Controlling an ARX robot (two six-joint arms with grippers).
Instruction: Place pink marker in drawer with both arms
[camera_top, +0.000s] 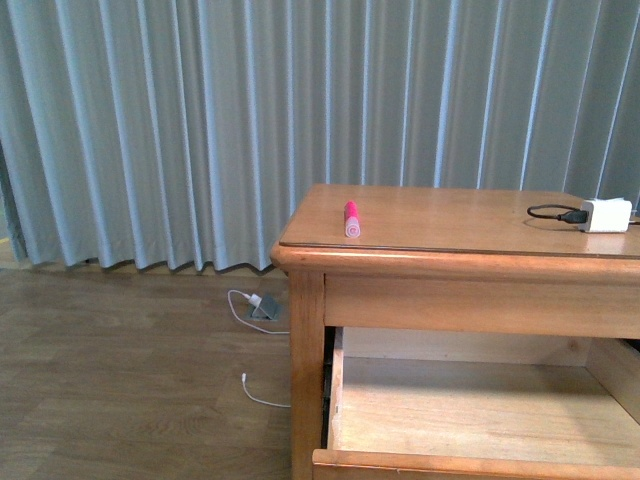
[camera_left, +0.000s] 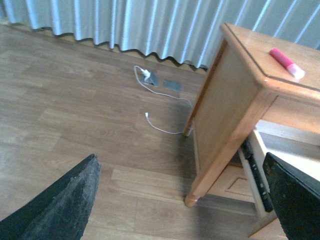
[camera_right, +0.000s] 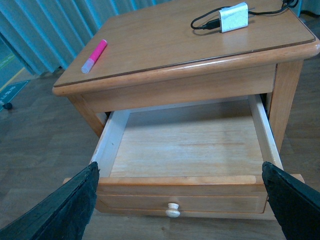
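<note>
The drawer stands pulled out, showing its pale wood floor and a round knob on its front. On the tabletop the pink marker lies near one corner, well apart from a white adapter with a black cable. The right pincer has its fingers spread wide.

Pale grey-blue curtain in vertical pleats, hanging behind the honey-coloured wooden dresser and reaching down to floor level. Wood-plank floor, dull brown, under soft and even light. On the floor beside the dresser's corner leg, near the curtain hem — a grey floor socket with a white plug; a loose white cable lies nearer the camera, beside the same leg.
</note>
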